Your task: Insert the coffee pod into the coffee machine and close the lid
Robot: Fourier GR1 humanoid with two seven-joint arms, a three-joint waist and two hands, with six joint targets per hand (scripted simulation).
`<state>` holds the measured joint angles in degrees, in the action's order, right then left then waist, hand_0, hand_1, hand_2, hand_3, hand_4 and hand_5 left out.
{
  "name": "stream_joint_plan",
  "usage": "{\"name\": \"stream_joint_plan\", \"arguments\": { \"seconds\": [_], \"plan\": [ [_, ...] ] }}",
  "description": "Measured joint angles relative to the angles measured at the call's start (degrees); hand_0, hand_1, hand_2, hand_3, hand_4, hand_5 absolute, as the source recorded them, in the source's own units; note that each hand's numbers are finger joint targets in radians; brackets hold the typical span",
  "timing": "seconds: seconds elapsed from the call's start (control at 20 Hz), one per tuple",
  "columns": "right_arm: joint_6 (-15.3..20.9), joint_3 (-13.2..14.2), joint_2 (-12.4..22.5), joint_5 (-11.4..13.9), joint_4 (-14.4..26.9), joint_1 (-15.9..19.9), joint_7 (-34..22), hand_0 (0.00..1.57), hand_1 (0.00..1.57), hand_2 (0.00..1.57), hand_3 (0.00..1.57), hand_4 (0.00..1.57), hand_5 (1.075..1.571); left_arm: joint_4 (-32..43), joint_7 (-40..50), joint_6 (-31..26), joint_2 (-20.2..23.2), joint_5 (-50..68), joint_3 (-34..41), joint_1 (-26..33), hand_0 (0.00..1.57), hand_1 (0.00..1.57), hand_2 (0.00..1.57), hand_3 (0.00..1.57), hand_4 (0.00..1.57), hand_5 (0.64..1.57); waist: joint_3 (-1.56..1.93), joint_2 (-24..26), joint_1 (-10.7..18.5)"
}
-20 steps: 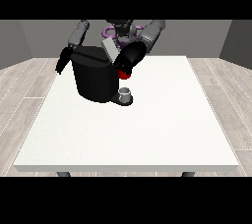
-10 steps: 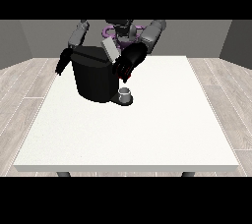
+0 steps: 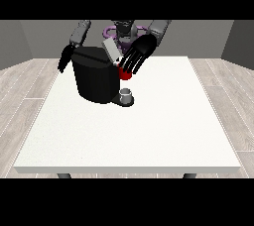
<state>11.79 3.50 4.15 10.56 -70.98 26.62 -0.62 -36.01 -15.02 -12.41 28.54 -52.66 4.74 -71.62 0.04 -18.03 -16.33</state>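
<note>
A: Where is the coffee pod (image 3: pixel 125 75) to be found, relative to the robot hand at the view's right (image 3: pixel 137 55)?

B: It is seen as a small red shape directly beneath the fingertips of that robot hand, just beside the upper right corner of the coffee machine (image 3: pixel 96 75). The pod lies on the camera side of the palm and slightly lower.

A: Is it held?

B: It is not held. The fingers are shown spread and pointing down toward the pod, nearly straight, and the pod seems to be touched at their tips.

A: And the opening it must enter?

B: The grey lid (image 3: pixel 112 50) is seen raised and tilted at the machine's top, just left of the robot hand. The pod slot is judged to lie beneath that lid, right where the pod is now. The pod's long axis cannot be read.

A: The other arm?

B: The robot hand at the view's left (image 3: pixel 65 60) is hung beside the machine's far left edge, fingers pointing down; their state cannot be told. It is the farther of the two from the pod.

A: Anything else on the surface (image 3: pixel 149 131)?

B: A small grey cup (image 3: pixel 127 94) is stood on the machine's base, below the pod.
</note>
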Motion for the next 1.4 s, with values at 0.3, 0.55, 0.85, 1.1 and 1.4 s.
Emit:
{"name": "stream_joint_plan", "arguments": {
  "seconds": [0.3,0.55,0.85,1.1,1.4],
  "plan": [
    [-0.43,0.09,-0.67,-0.72,1.38,-6.49,2.35,0.0,0.0,0.0,0.0,0.0,1.571,-0.32,0.12,0.05,-3.7,1.01,-0.14,6.96,0.0,0.0,0.18,0.0,0.0,1.571,-0.02,7.01,3.75],
    [-1.28,1.49,0.22,-1.95,2.49,-11.15,3.14,0.0,0.0,0.0,0.0,0.0,1.571,-1.14,-1.46,-0.37,-10.09,8.17,4.43,12.9,0.0,0.0,0.0,0.0,0.37,1.571,-0.08,14.29,7.68],
    [-2.68,2.21,-0.12,-3.93,1.72,-15.39,4.39,0.0,0.0,0.0,0.0,0.0,1.571,0.26,-4.35,-1.96,-19.09,21.83,14.64,22.77,0.0,0.0,0.0,0.0,0.27,1.571,-0.17,23.37,13.76],
    [-6.47,1.26,0.06,-6.05,-0.92,-15.72,3.37,0.0,0.0,0.0,0.0,0.0,1.571,1.25,-5.47,-3.44,-23.64,26.55,17.36,31.02,0.0,0.0,0.0,0.0,0.37,1.571,-0.1,30.21,18.04],
    [-10.01,0.27,2.88,-6.23,-4.13,-12.67,0.44,0.0,0.0,0.0,0.0,0.24,1.571,-0.49,-5.32,-4.51,-26.19,28.63,17.0,37.72,0.0,0.0,0.0,0.0,0.41,1.571,-0.07,33.34,21.58]
  ]
}}
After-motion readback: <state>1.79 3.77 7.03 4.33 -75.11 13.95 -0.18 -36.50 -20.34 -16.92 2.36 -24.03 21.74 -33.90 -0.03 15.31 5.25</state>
